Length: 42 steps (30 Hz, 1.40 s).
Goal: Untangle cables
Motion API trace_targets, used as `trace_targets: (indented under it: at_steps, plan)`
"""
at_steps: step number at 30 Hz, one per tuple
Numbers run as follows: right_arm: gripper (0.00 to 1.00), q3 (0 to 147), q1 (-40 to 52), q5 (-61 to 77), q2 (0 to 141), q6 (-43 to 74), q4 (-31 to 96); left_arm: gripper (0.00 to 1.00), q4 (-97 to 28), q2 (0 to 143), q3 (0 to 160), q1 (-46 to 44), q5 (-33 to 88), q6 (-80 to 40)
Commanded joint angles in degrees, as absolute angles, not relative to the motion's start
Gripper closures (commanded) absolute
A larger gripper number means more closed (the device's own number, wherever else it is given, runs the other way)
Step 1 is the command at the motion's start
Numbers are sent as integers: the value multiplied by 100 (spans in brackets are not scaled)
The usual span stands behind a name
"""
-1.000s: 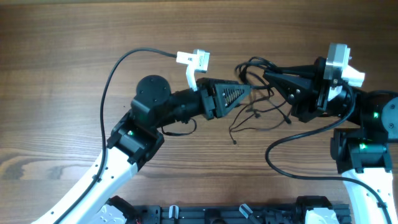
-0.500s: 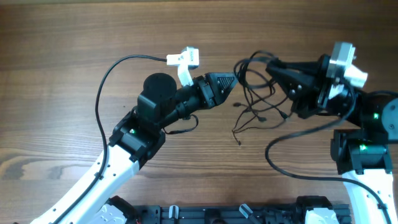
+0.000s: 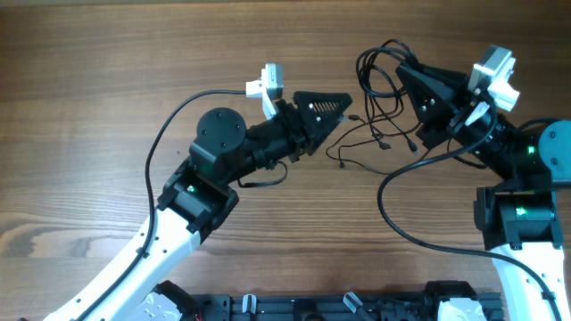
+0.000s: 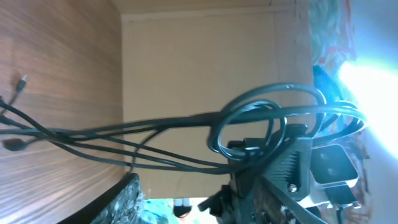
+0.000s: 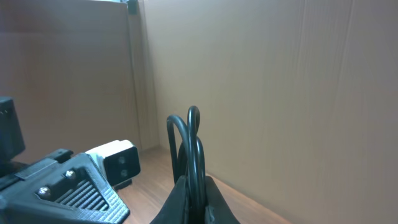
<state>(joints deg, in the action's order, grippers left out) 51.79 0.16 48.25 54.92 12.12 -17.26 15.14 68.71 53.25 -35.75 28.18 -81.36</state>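
Right gripper clamps the looped top of the cables at 1 o'clock, ends hanging towards 7 above the table beside left gripper, grip unreadable; we judge untangling barely begun, strands crossed throughout.

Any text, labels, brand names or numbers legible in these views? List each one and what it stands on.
None can be read. No lettering shows on the cables, the left gripper, the right gripper or the wooden table.
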Motion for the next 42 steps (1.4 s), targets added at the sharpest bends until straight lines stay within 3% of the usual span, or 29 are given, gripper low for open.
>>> trace_targets:
  at_steps: [1, 20, 23, 25, 26, 29, 32, 33, 34, 39, 42]
  plan:
    - [96, 5216, 16, 5133, 5443, 1031, -1743, 45, 1597, 6908, 5332, -3809, 2526, -8329]
    - [96, 5212, 449, 5986, 5443, 1052, -1623, 56, 1907, 7181, 5332, -4244, 1505, -8466]
    - [96, 5212, 598, 5986, 5481, 1052, -1616, 68, 1907, 7181, 5332, -4244, 1485, -8466]
    - [96, 5212, 607, 5986, 5498, 1061, -1575, 82, 1905, 7181, 5332, -4244, 1485, -8440]
    - [96, 5212, 604, 5983, 5498, 1057, -1522, 94, 1898, 7181, 5332, -4241, 1466, -8420]
    - [94, 5212, 602, 5688, 5496, 1046, -1352, 96, 1885, 7179, 5332, -4154, 1466, -7822]
    - [39, 5212, 510, 4998, 5496, 976, -1050, 96, 1594, 7179, 5332, -3970, 1468, -6779]
    - [10, 5212, 454, 4866, 5496, 784, -952, 96, 1428, 7179, 5332, -3903, 1468, -6042]
    - [0, 5212, 399, 4755, 5496, 622, -867, 96, 1245, 7179, 5332, -3863, 1468, -5507]
    - [1, 5212, 331, 4742, 5496, -375, -436, 96, 777, 7179, 5332, -3802, 1649, -3712]
    - [6, 5212, 331, 4886, 5496, -1765, 290, 96, 805, 7179, 5332, -3802, 1863, -2886]
